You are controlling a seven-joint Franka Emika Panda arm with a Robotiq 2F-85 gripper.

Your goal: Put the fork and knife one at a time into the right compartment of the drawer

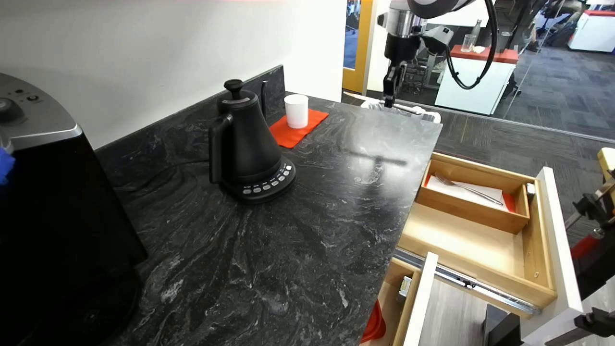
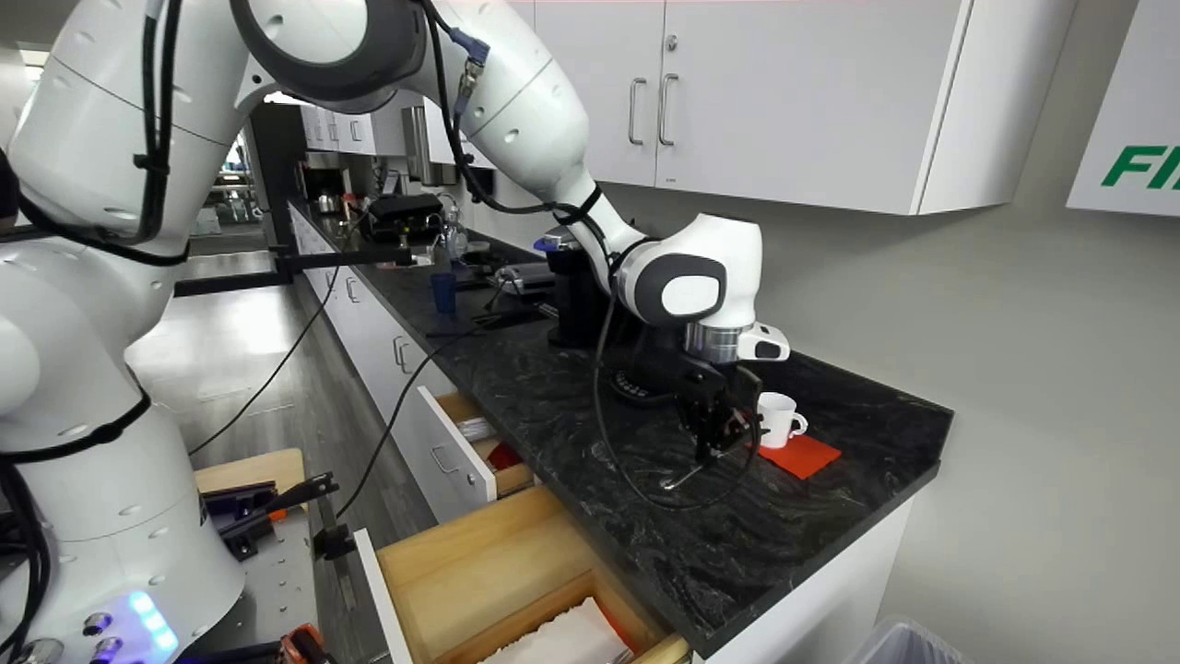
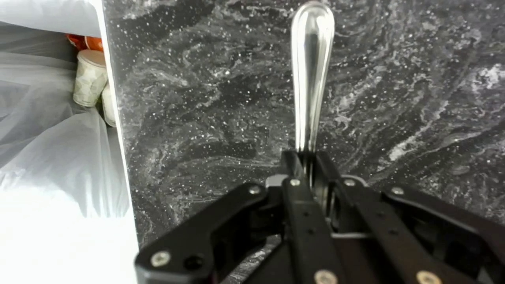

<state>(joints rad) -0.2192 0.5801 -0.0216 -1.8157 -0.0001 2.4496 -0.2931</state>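
Observation:
The fork lies on a white and red napkin in the small section of the open light-wood drawer; the drawer also shows in an exterior view, where I cannot make out the fork. My gripper is shut on the knife and holds it level above the far end of the black counter. In the wrist view, the fingertips pinch the knife's shiny handle; its blade is hidden behind the fingers. The handle end also shows in an exterior view, below the gripper.
A black kettle stands on the counter. A white mug sits on a red napkin by the wall. Another open drawer holds red items. A bin with a clear bag stands beyond the counter edge.

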